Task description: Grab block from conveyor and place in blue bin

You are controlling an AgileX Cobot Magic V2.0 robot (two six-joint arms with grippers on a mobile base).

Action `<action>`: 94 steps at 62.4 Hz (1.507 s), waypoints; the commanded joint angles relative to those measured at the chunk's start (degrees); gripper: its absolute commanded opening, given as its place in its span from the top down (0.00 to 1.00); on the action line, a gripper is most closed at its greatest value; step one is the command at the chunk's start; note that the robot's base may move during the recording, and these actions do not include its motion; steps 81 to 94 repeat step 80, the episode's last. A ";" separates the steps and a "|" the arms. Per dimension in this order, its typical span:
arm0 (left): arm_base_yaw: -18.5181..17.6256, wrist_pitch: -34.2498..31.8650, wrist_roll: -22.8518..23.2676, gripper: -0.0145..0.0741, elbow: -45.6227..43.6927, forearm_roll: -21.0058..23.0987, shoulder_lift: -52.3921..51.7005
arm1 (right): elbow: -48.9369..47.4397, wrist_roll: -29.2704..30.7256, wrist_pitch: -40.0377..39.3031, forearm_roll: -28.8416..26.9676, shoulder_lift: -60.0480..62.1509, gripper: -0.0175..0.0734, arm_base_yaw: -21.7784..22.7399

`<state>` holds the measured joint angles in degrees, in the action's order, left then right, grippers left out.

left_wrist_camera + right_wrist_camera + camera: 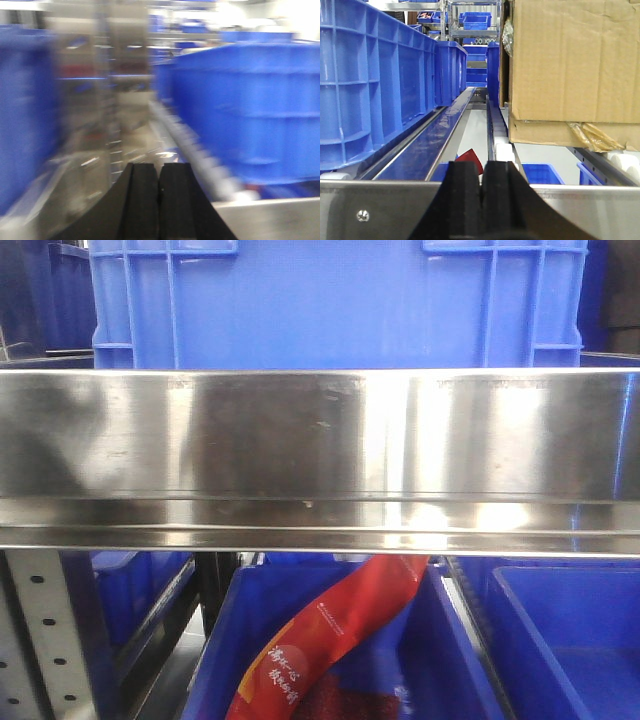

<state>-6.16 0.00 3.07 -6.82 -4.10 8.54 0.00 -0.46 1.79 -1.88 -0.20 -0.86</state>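
Observation:
No block and no dark grey conveyor belt show in any view. My left gripper [160,167] is shut with nothing between its black fingers; its view is motion-blurred, with a large blue bin [250,110] to its right. My right gripper [482,165] is shut and empty, just above a steel rail [380,205]. In the front view a large blue bin [330,300] stands behind a wide steel rail [320,450]. Below the rail an open blue bin [215,660] holds a red packet [340,640]. Neither gripper shows in the front view.
Tall blue crates [370,75] line the left of a roller track and a cardboard box [575,60] sits on rollers at the right. A small blue bin [542,172] and a red packet corner [470,159] lie below. Another blue bin [570,640] is at lower right.

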 commanded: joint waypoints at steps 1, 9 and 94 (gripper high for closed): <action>2.97 -2.45 -0.02 0.96 2.27 -0.28 -2.27 | 0.00 0.46 -0.78 -0.25 0.20 0.99 0.10; 4.01 -2.45 -0.02 0.96 4.82 -0.28 -6.27 | 0.00 0.46 -0.78 -0.25 0.20 0.99 0.10; 4.01 -1.12 -0.02 0.96 6.82 2.20 -8.54 | 0.00 0.46 -0.78 -0.25 0.20 0.99 0.10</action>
